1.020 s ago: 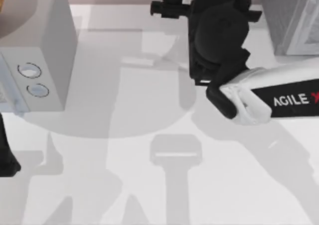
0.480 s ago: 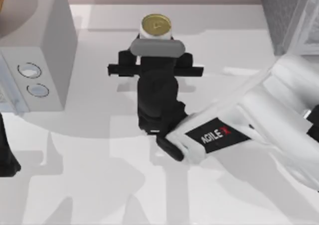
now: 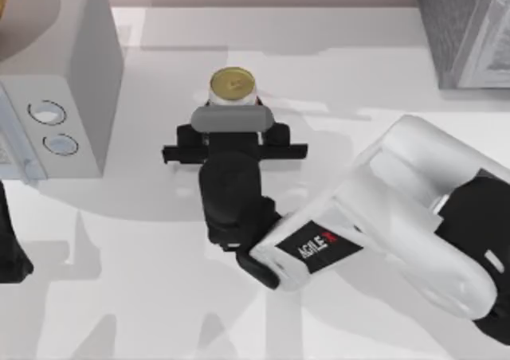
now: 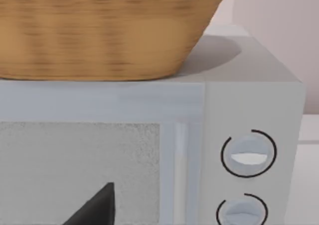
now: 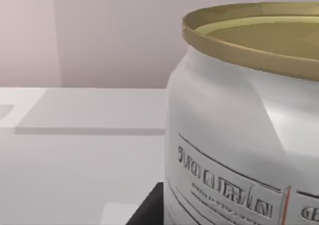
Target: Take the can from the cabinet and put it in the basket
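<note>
The can (image 3: pixel 232 84), white with a gold top, stands upright in mid-table, held off toward the left. My right gripper (image 3: pixel 232 103) is shut on it from the front side. The right wrist view shows the can (image 5: pixel 239 125) up close, with red label marks and a dark finger (image 5: pixel 149 211) beside it. The cabinet (image 3: pixel 466 25), dark grey and speckled, stands at the back right, well away from the can. The woven basket (image 4: pixel 99 31) rests on top of the light grey box with two dials (image 4: pixel 249 155). My left gripper (image 3: pixel 9 252) is parked at the left edge.
The light grey box with two dials (image 3: pixel 56 97) fills the table's back left, left of the can. My right arm's white forearm (image 3: pixel 398 217) stretches across the right half of the table. Bare white table lies along the front and between can and box.
My right arm has swung from beside the cabinet leftward and toward the front, carrying the can with it. The left arm has not moved.
</note>
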